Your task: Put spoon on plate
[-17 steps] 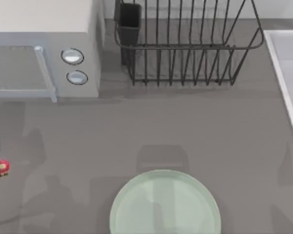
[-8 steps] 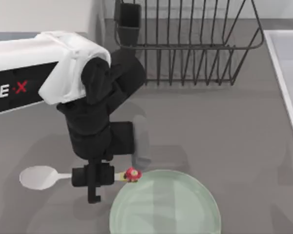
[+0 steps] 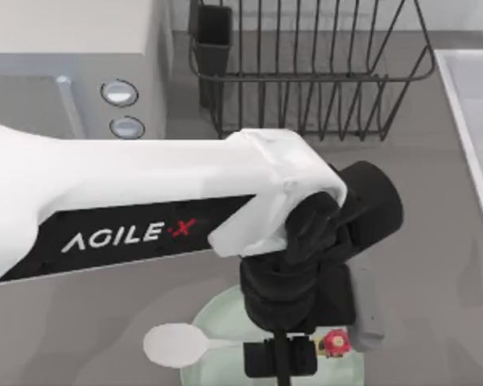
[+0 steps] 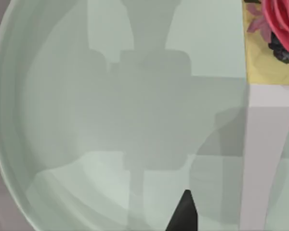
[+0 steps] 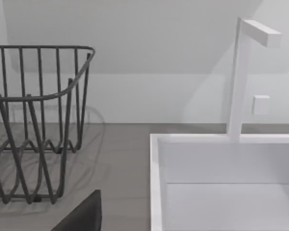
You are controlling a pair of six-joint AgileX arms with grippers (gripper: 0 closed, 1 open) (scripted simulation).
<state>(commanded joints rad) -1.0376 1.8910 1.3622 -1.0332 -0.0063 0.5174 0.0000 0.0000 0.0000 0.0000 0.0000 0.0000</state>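
My left arm reaches in from the left, and its gripper is shut on the white spoon's thin handle over the pale green plate. The spoon lies crosswise: its oval bowl pokes past the plate's left rim, and its red-and-yellow knob sits over the plate's right half. In the left wrist view the plate spreads below, with the spoon's handle and its knob close by. A dark part of my right gripper faces the rack and sink.
A microwave stands at the back left and a black wire dish rack at the back middle. A white sink runs along the right edge, and its faucet shows in the right wrist view.
My left arm has swept to the right with the spoon in its grip, from beside the plate's left rim to over the plate. A second ago the spoon lay at the far left edge.
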